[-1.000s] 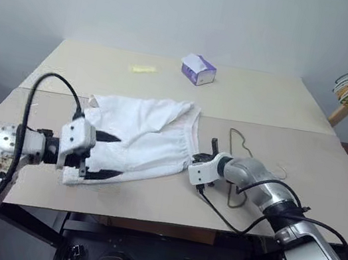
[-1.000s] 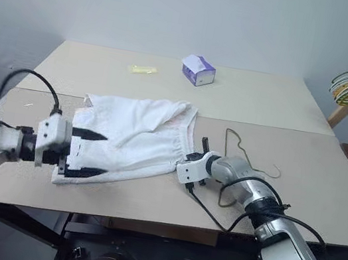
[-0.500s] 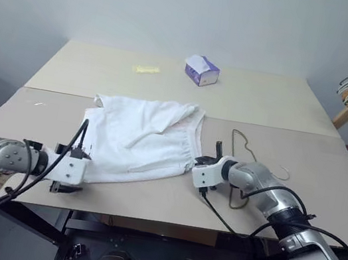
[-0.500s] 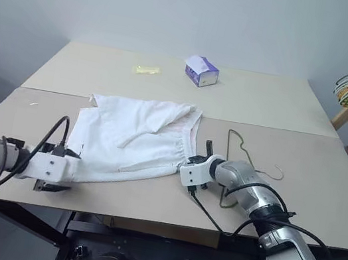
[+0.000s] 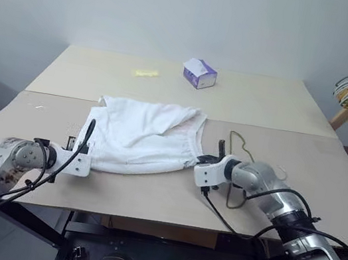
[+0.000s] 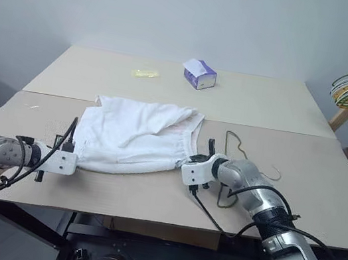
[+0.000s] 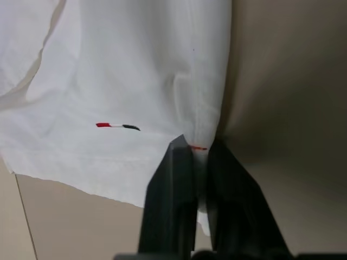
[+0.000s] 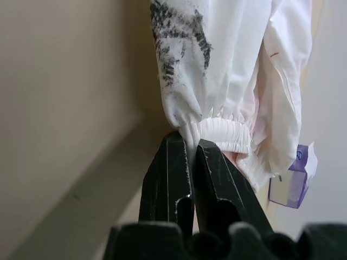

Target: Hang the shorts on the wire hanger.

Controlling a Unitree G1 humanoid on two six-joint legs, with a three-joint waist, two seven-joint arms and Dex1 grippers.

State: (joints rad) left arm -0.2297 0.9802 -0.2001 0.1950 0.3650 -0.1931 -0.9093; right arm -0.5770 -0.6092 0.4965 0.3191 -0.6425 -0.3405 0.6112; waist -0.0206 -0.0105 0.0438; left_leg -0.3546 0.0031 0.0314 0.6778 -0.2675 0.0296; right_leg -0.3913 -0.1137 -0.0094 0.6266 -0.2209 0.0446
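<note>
Dropping low, the left gripper (image 7: 196, 162) has clamped the hem of the shorts (image 5: 143, 134); the right gripper (image 8: 191, 157) pinches the waistband. Next, I judge: lift toward the wire hanger (image 5: 240, 156), lying right.

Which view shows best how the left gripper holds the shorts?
The left wrist view: the left gripper has its fingers shut on the hem edge of the shorts. In both eye views that gripper is small at the cloth's corner, contact unclear. The right wrist view shows the waistband end instead.
</note>
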